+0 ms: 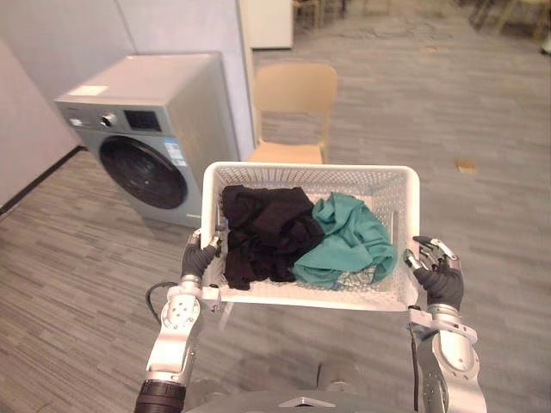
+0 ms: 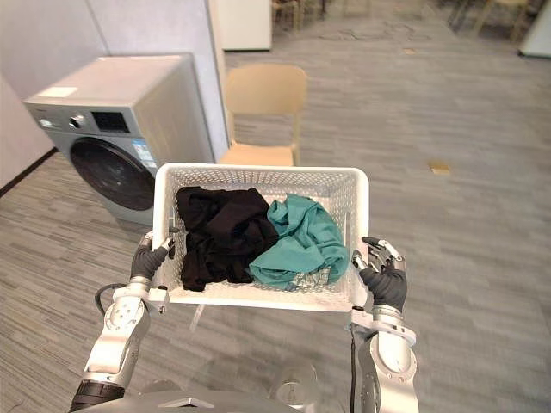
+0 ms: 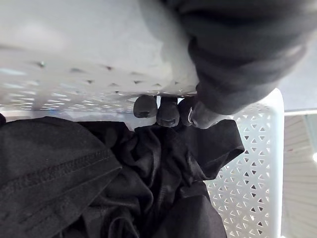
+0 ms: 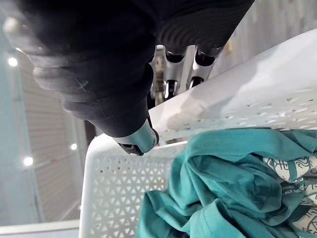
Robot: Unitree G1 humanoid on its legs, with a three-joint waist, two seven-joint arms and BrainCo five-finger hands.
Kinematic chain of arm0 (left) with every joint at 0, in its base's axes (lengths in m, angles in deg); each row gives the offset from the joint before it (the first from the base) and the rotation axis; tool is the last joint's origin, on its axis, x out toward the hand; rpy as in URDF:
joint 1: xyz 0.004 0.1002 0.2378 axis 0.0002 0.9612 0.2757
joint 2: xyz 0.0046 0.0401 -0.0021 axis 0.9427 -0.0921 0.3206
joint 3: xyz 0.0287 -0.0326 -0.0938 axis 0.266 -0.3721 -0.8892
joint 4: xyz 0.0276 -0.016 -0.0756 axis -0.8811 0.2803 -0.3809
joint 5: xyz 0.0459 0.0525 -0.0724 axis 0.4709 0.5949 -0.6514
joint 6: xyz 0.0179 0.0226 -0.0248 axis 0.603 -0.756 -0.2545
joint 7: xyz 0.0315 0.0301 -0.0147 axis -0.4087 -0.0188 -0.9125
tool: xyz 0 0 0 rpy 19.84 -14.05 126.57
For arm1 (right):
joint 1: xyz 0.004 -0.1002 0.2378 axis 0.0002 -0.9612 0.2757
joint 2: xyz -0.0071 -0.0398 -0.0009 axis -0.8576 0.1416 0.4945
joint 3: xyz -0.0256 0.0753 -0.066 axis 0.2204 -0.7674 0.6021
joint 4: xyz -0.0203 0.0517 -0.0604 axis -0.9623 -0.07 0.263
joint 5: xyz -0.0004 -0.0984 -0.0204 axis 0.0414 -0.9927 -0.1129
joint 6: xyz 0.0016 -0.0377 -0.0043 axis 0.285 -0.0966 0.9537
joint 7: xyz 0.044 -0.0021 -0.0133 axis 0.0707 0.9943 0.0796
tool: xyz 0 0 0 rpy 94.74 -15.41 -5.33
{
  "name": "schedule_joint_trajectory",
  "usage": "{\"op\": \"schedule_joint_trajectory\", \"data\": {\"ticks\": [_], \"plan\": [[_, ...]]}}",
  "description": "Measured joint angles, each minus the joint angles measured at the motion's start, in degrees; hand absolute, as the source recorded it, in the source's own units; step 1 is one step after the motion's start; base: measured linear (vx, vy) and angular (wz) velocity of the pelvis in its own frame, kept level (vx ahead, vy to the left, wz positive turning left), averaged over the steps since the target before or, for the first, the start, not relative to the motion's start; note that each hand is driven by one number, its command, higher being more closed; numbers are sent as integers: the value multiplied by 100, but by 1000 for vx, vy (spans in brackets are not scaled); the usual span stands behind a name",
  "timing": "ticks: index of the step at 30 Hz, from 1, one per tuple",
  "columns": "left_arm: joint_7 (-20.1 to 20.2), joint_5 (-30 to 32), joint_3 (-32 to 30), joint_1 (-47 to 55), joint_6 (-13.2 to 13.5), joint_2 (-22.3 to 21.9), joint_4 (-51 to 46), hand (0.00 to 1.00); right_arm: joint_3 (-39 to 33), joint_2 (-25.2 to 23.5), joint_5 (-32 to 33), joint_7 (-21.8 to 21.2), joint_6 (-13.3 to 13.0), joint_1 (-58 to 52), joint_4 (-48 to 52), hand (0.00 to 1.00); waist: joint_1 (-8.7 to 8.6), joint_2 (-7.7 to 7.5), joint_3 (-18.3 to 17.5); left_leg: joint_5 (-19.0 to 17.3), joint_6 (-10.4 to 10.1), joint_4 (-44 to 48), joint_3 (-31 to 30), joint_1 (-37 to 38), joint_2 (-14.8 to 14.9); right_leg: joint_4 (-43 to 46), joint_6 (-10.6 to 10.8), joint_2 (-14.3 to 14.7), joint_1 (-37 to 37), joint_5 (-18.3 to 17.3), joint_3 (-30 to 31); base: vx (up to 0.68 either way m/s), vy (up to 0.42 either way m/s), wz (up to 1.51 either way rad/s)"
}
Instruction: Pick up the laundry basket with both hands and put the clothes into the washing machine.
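Note:
I hold a white perforated laundry basket (image 1: 310, 170) off the floor in front of me. Black clothes (image 1: 263, 228) fill its left half and a teal garment (image 1: 349, 237) lies in the right half. My left hand (image 1: 200, 256) grips the left rim; its dark fingertips (image 3: 168, 111) curl over the edge above the black cloth (image 3: 99, 173). At the right rim is my right hand (image 1: 437, 274), with its thumb (image 4: 136, 141) hooked over the edge beside the teal cloth (image 4: 223, 183). The grey washing machine (image 1: 146, 129) stands ahead on the left, its round dark door (image 1: 142, 170) closed.
A light wooden chair (image 1: 293, 103) stands just behind the basket, to the right of the machine. A grey wall (image 1: 172, 30) runs behind the machine. Wood-pattern floor (image 1: 482, 189) stretches away on the right.

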Motion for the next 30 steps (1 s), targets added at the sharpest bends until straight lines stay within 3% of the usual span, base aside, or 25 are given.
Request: {"op": "schedule_joint_trajectory", "data": {"ticks": [2,3,4,5,6,7,8,9,11,12,13,14,16,17,18,19,20,22,24,26,27,29,30], "plan": [[9,-3,-74,-18,152,12,-234,100,-6,-18,119,-55,-60,34,77,100,97,-165,-19,-127,-51,-1229,478,-388,-180,-435,130,-186,221,73,-135,513,78,48],[16,-4,-127,-88,229,-46,-300,100,-41,3,120,-111,-104,101,140,100,189,-203,4,-9,-202,-2735,729,-593,-409,-600,256,-397,391,77,-291,462,127,31],[23,-3,-138,-98,229,-69,-303,100,-56,14,120,-124,-114,119,138,100,191,-198,5,154,-255,-3322,722,-602,-522,-623,330,-485,493,51,-359,483,187,43],[29,-1,-116,-69,227,-84,-301,100,-64,51,114,-126,-111,104,132,100,175,-137,-31,679,-303,-4415,678,-543,-789,-593,563,-567,737,-66,-477,527,246,47],[30,0,-23,-15,224,-98,-296,100,-112,75,108,-132,-112,29,120,100,145,-37,-91,1266,-317,-4631,422,-544,-990,-494,785,-667,982,-199,-488,542,280,43],[28,2,9,-6,221,-101,-269,100,-128,57,106,-134,-104,30,84,100,138,-52,-82,1372,-484,-4435,267,-543,-1103,-356,799,-787,1090,-211,-469,579,353,61],[46,12,38,-7,166,-56,-247,100,-152,-141,103,-134,-99,-26,2,100,50,-139,-88,995,-444,-4086,118,-522,-1390,139,621,-1116,1136,-64,-394,471,311,62],[56,22,41,-11,160,-19,-247,100,-176,-251,102,-134,-99,-42,-21,100,-19,-206,-80,823,-399,-3965,65,-525,-1516,544,632,-1271,1028,125,-264,576,360,81],[87,63,27,-44,143,116,-245,100,-162,-551,78,-132,-97,60,-168,100,-44,-427,40,358,-275,-3685,119,-409,-1766,2063,838,-1641,216,1198,471,509,264,37],[48,64,19,-44,87,225,-241,100,-106,-622,51,-131,-97,146,-280,100,-29,-435,47,235,-168,-3634,124,-356,-1757,2711,895,-1690,-162,1221,501,505,138,-12],[0,64,-35,-43,6,302,-211,100,-56,-651,46,-120,-89,270,-464,100,2,-418,67,191,-68,-3724,205,-121,-1755,3303,646,-1695,-569,878,301,481,44,-38],[-40,63,-50,-43,-8,302,-144,100,-2,-647,45,-115,-59,287,-562,100,71,-368,93,184,-49,-3944,358,236,-1762,3406,556,-1640,-781,583,-20,472,16,-51],[-77,59,-50,-51,-7,302,-137,100,-5,-638,46,-113,-45,300,-554,100,74,-324,98,184,-49,-4219,502,594,-1772,3193,424,-1571,-964,358,-483,382,-49,-50],[-82,53,-36,-120,-5,300,-136,100,-10,-601,46,-113,-49,310,-527,100,-3,-312,93,207,-89,-4494,665,882,-1765,2685,180,-1508,-1265,92,-937,358,-82,-46],[-80,51,-33,-138,5,299,-137,100,-10,-578,46,-113,-52,325,-525,100,-48,-316,81,215,-102,-4555,737,939,-1753,2398,121,-1473,-1393,56,-1015,335,-119,-49],[-71,38,-9,-192,11,300,-134,100,-30,-515,46,-113,-68,341,-515,100,-166,-344,61,206,-122,-4561,887,998,-1725,1586,-57,-1439,-1632,107,-1128,320,-169,-39],[-56,15,45,-266,21,282,-108,100,-68,-415,50,-110,-96,325,-512,100,-259,-347,59,131,-370,-4372,1064,1006,-1634,690,-150,-1261,-1740,492,-1053,324,-194,-41],[-57,4,153,-292,18,120,22,100,-139,-72,50,-100,-48,339,-557,100,-265,73,18,75,-568,-4368,1301,1047,-1220,457,-342,-762,-1739,595,-953,308,-137,-78],[-53,4,468,-412,18,148,97,100,-412,60,50,-102,-38,234,-557,100,-414,106,5,112,-734,-4685,1504,1347,-1177,470,-425,-493,-1713,546,-574,344,-91,-89],[-65,8,567,-465,18,72,128,100,-560,49,50,-104,-31,196,-533,100,-466,84,20,246,-768,-4365,1502,1513,-1035,586,-391,-279,-1615,525,-123,236,-58,-57],[-63,7,560,-467,18,71,180,100,-556,28,50,-105,-31,131,-484,100,-500,71,24,287,-703,-3814,1489,1498,-821,619,-285,-258,-1446,458,-81,127,-62,-30],[-60,7,525,-465,20,79,224,100,-500,28,47,-132,-13,-25,-392,100,-453,9,39,626,-74,-2569,1469,1303,-329,632,-120,-193,-1161,197,-61,98,-81,-27],[-48,6,501,-465,20,94,270,100,-493,15,47,-143,4,-141,-301,100,-404,31,34,917,412,-1982,1454,1179,-6,462,-27,-95,-929,30,-55,153,-49,-31]]}}
